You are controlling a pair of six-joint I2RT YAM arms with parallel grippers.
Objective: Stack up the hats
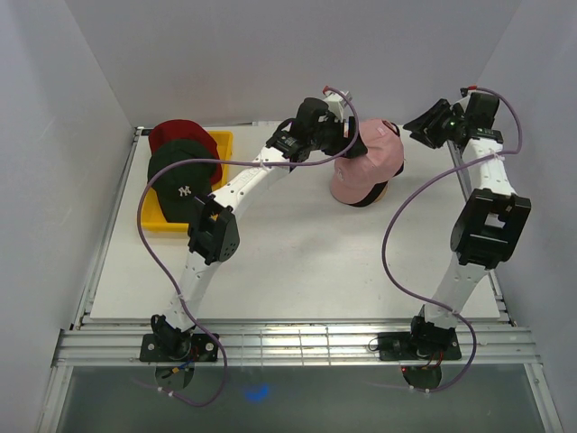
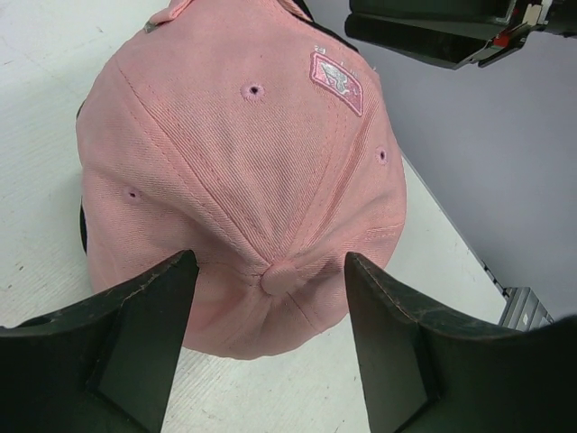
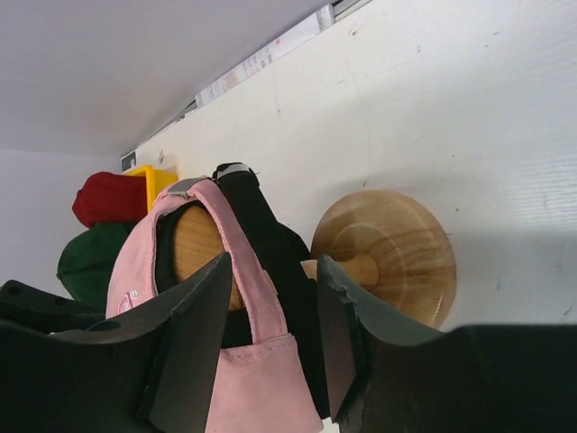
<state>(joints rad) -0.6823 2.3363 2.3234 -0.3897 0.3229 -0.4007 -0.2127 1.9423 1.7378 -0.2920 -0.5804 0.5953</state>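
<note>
The pale pink hat [image 1: 370,161] sits over the head of the mushroom-shaped wooden stand [image 3: 389,251] at the back middle of the table. My left gripper [image 1: 350,144] is open just above its crown; in the left wrist view the left gripper [image 2: 270,302] has its fingers either side of the hat's [image 2: 243,153] top button, not touching. My right gripper [image 1: 418,126] is closing at the hat's back; in the right wrist view the right gripper [image 3: 270,316] frames the pink strap [image 3: 236,262]. The dark green hat [image 1: 183,182] and dark red hat [image 1: 178,133] lie at the back left.
A yellow tray [image 1: 223,144] lies under the green and red hats. White walls close in the table on the left, back and right. The stand's round base faces the right wrist camera. The right gripper shows at the top of the left wrist view [image 2: 433,32].
</note>
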